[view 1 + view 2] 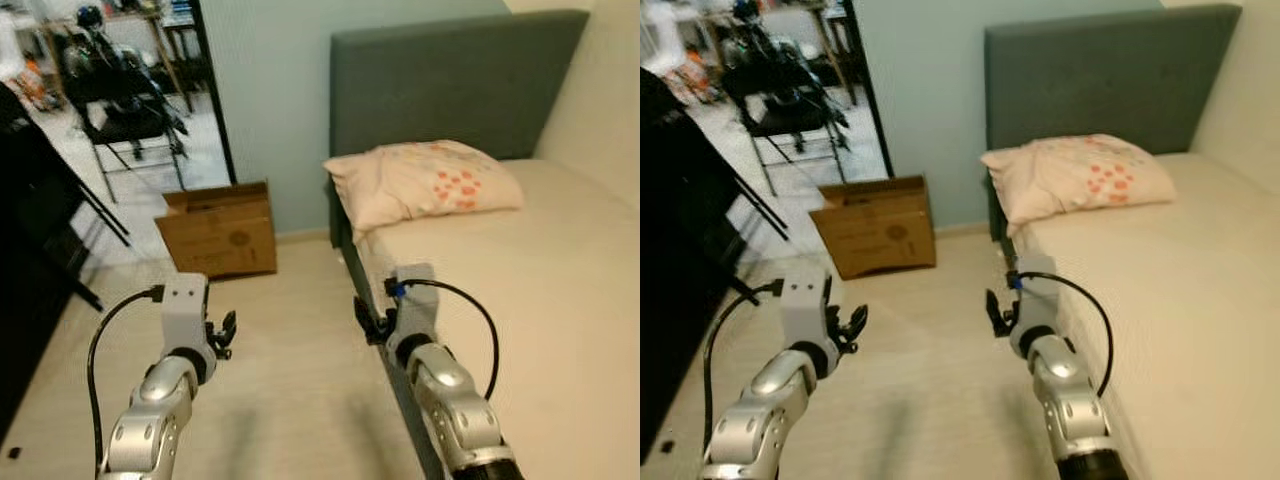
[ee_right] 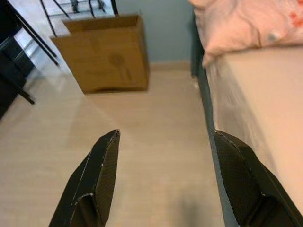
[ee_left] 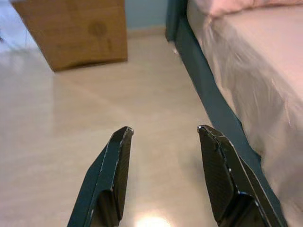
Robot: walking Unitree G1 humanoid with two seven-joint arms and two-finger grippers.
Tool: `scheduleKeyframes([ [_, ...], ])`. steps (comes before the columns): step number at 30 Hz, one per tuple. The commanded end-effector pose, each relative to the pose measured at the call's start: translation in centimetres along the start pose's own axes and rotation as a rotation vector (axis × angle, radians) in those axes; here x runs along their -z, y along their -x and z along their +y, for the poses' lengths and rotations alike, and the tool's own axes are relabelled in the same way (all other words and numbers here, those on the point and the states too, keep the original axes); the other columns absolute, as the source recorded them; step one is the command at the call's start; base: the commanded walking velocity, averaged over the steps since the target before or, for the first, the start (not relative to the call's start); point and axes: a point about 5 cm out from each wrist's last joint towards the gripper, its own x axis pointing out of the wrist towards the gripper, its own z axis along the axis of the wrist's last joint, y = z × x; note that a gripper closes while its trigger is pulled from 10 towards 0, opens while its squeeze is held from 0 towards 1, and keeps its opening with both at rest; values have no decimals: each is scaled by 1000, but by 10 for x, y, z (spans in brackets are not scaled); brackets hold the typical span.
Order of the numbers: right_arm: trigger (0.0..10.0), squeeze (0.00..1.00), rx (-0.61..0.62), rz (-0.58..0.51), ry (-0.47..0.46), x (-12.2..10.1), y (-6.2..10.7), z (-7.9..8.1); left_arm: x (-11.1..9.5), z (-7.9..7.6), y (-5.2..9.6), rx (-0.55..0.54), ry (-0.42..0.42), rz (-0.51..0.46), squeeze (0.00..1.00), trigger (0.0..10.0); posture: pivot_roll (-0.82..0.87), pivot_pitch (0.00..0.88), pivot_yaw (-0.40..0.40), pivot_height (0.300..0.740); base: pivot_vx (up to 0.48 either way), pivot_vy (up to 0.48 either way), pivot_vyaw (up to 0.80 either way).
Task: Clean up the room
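- The pillow [image 1: 425,187] looks like the likeliest thing to tidy: it lies at the head of the bed [image 1: 540,290], against the grey headboard [image 1: 450,85], with one corner sagging over the bed's floor-side edge.
- It should handle as light, soft and floppy; a pinch will crush the fabric rather than hold a firm shape, so it may droop and drag when lifted. Nothing fragile or slippery about it.
- Best hold, by my judgement: the overhanging corner or the seam along the floor-side edge, where cloth can be gathered between the fingers.
- Its long axis runs across the bed, parallel to the headboard; the patch of red dots sits toward the far end from the floor.
- Beside the bed's head end, on the floor against the blue wall, stands an open cardboard box [image 1: 218,230], well apart from the pillow.
- The right pincer [image 1: 996,312] hovers over the floor just beside the bed's edge, its fingers spread wide and holding nothing.
- The left pincer [image 1: 224,333] hangs over bare floor, farther from the bed, also open and empty.
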Motion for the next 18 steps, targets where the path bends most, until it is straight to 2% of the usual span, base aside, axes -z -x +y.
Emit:
scheduleKeyframes([
  [1,10000,0,-14,5,0,0,-1,5,2,3,1,-9,5,13,0,10000,-67,53,26,740,-270,0,0],
  [4,10000,0,-14,6,0,0,0,5,2,3,1,-8,3,15,0,10000,-67,53,26,740,-260,0,0],
  [15,10000,0,-11,8,-1,0,0,3,3,2,-1,9,-16,30,0,10000,-72,45,28,740,0,0,0],
  [18,10000,0,-11,8,-1,0,0,3,3,2,-1,4,2,28,0,10000,-75,42,28,740,0,0,0],
])
